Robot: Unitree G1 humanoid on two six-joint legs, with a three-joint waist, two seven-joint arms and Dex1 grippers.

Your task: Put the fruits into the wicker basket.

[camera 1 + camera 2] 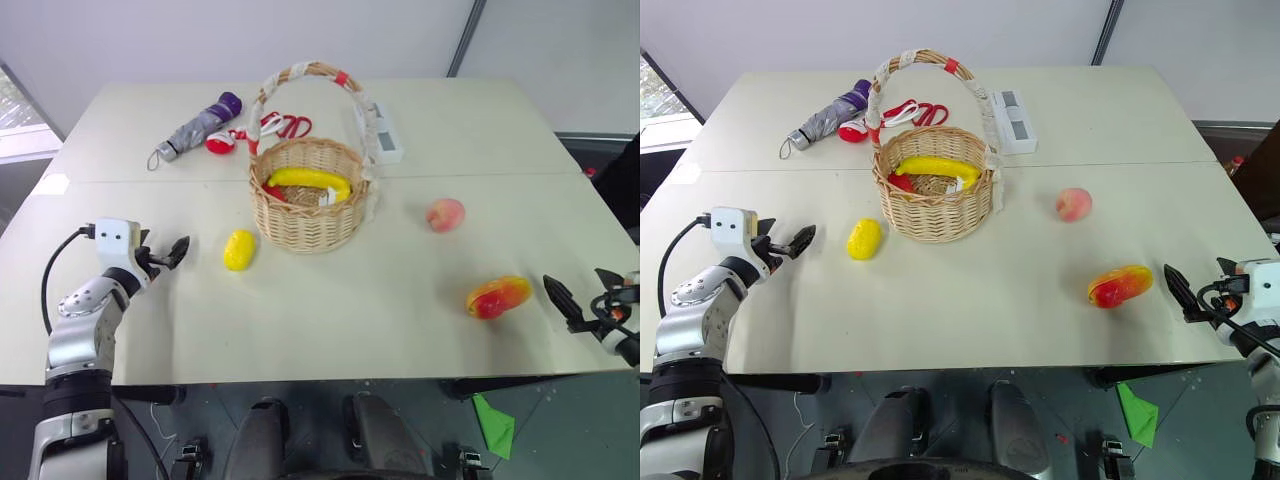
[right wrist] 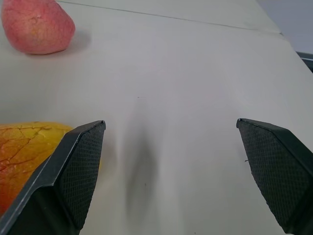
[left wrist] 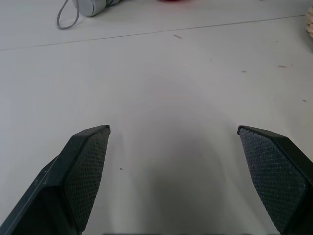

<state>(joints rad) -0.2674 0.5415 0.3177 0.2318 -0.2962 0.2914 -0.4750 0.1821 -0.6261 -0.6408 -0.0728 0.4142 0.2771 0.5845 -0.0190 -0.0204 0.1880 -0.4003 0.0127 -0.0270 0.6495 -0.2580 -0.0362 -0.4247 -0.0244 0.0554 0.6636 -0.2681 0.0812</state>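
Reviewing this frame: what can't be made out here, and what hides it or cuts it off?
- Red thing beside the long yellow banana in the round tan wicker basket: mostly hidden by the basket wall and banana in the head views; identity unclear.
- Red-handled scissors: partly hidden behind the basket's arched handle.
- Elongated red-orange mango: cut off by the right wrist view's edge and hidden by a finger.
- Grey-purple folded umbrella: cut off at the left wrist view's edge.

The tan woven wicker basket [image 1: 308, 215] has a handle banded white and red, and holds a yellow banana [image 1: 310, 180]. The lemon [image 1: 239, 249] is plain yellow, the peach [image 1: 445, 214] pink-orange, the mango [image 1: 498, 296] red-orange fading to yellow (finely crackled skin). The desk [image 1: 330, 320] is cream. The umbrella [image 1: 195, 130] is grey and purple.
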